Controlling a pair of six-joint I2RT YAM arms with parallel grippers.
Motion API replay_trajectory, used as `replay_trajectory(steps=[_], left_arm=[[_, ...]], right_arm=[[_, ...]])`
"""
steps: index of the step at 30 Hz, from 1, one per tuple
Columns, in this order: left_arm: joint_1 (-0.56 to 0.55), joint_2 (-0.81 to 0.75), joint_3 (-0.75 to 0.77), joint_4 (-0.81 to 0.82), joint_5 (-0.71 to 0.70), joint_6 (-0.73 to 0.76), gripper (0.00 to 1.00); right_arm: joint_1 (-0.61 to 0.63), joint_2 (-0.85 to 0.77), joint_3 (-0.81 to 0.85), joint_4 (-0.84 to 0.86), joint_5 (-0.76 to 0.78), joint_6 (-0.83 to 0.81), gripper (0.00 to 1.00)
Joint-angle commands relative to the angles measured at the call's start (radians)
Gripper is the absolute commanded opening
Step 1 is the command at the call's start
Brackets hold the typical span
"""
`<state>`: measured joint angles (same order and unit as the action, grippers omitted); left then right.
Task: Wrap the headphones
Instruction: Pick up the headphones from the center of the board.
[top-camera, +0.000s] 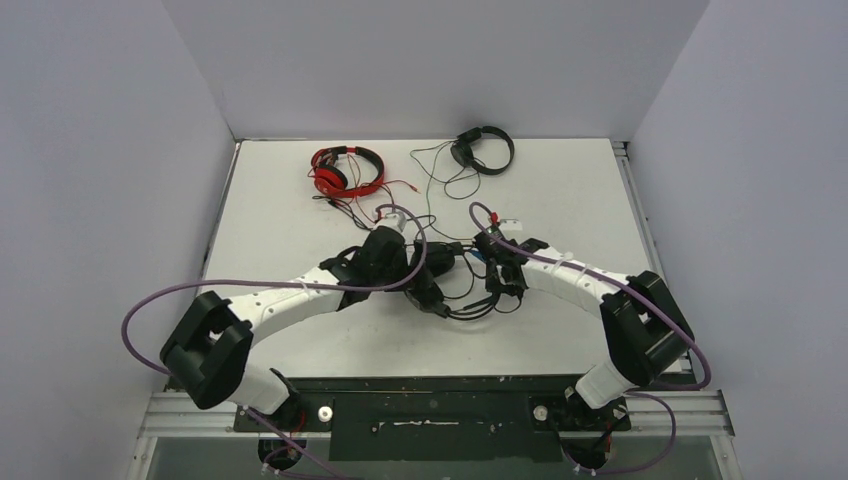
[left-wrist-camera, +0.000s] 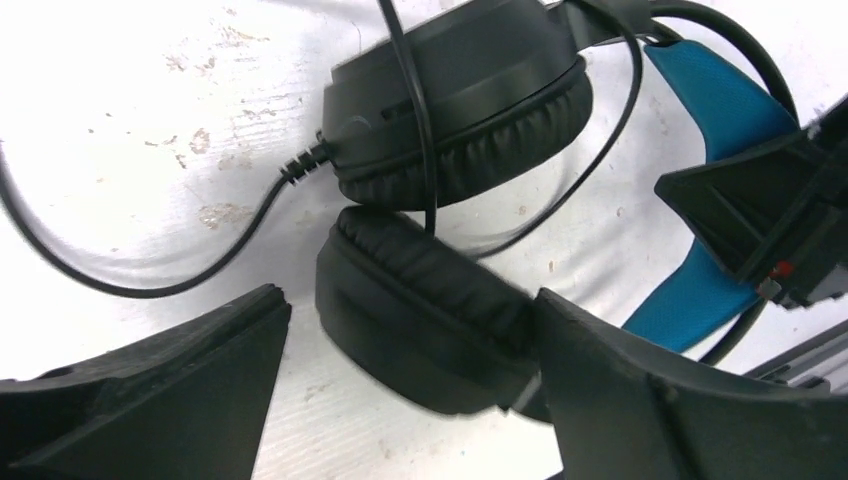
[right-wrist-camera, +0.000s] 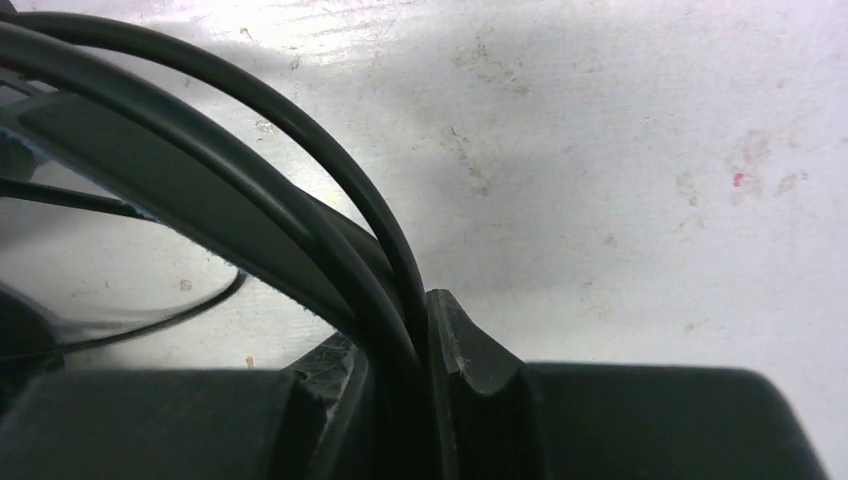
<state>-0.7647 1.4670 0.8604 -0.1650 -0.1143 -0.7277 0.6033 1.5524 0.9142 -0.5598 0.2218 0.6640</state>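
Cord wrap on blue-band headphones (top-camera: 455, 270), mid-table betw. both arms, early stage.
R gripper (right-wrist-camera: 425, 400) is clamped shut on the headband arcs, pinning the set. L gripper (left-wrist-camera: 410, 400) is wide open, fingers straddling lower ear cup (left-wrist-camera: 420, 320), no grip. Cable (left-wrist-camera: 150, 285) lies loose over an ear cup and on table (top-camera: 560, 200). Next, prob: L must pinch the thin cord and loop it round cups/band while R holds steady; the cord looks slippery. Red headphones (top-camera: 345, 170) and black headphones (top-camera: 485, 150) sit at the far edge, cords sprawled.
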Motion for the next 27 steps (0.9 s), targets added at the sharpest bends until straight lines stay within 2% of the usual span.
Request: replay_trajectory(steps=[1,6,10,15,20,24,27], left_arm=[[0.008,-0.146,0.068,-0.084,0.022,0.087,0.94],[0.07,-0.329,0.135,-0.182,0.107,0.162,0.97],[0.21,-0.4,0.173,-0.214,0.237,0.212,0.97],[0.387,-0.406,0.198,-0.205,0.335,0.23,0.97],[0.509,-0.392,0.189,-0.123,0.449,0.191,0.96],[0.518,-0.398,0.143,-0.012,0.497,0.18,0.94],[0.516,-0.442,0.042,0.157,0.577,0.169,0.88]], right_arm=[[0.007,-0.076,0.091,-0.04,0.061,-0.006,0.0],[0.008,-0.166,0.159,-0.087,0.057,-0.074,0.0],[0.006,-0.218,0.21,-0.14,0.036,-0.132,0.0],[0.006,-0.283,0.269,-0.19,-0.022,-0.194,0.0],[0.006,-0.357,0.322,-0.259,-0.025,-0.233,0.0],[0.006,-0.43,0.328,-0.275,-0.05,-0.27,0.0],[0.004,-0.469,0.336,-0.283,-0.067,-0.289,0.0]])
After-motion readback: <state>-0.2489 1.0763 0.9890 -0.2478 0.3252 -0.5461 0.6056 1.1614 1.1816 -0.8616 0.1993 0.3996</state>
